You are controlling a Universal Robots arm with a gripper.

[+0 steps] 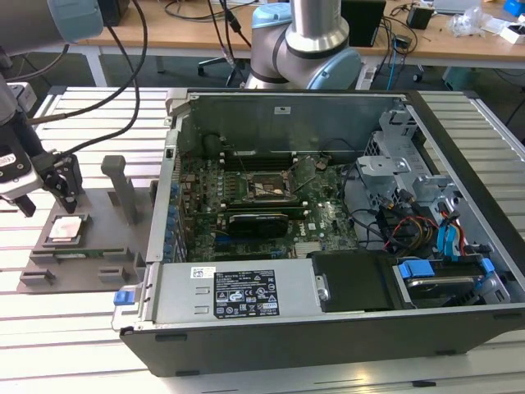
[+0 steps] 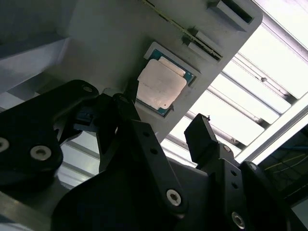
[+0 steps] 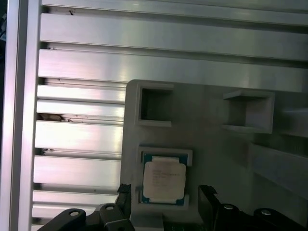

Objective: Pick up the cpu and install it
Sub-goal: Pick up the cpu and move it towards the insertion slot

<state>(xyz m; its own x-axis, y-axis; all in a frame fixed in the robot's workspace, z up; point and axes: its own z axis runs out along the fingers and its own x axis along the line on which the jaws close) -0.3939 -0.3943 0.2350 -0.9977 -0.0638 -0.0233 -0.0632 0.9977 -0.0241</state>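
Tray: grey holder (image 1: pixel 102 228), just beside an open computer case (image 1: pixel 287 338).
Cpu (image 3: pixel 164 180): lying flat in a recess of the tray.
Gripper (image 3: pixel 164 193): above the tray, fingers spread wide, one on each side of the cpu, gripping nothing.

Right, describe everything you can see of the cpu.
The cpu is a small flat square chip. It has a pale silvery metal lid with faint print, on a thin green-blue board that shows as a rim around it. It lies flat, lid up, seated in a shallow recess of the grey holder plate on the slatted metal table. The open gripper hovers over it, a finger to each side, not gripping it.
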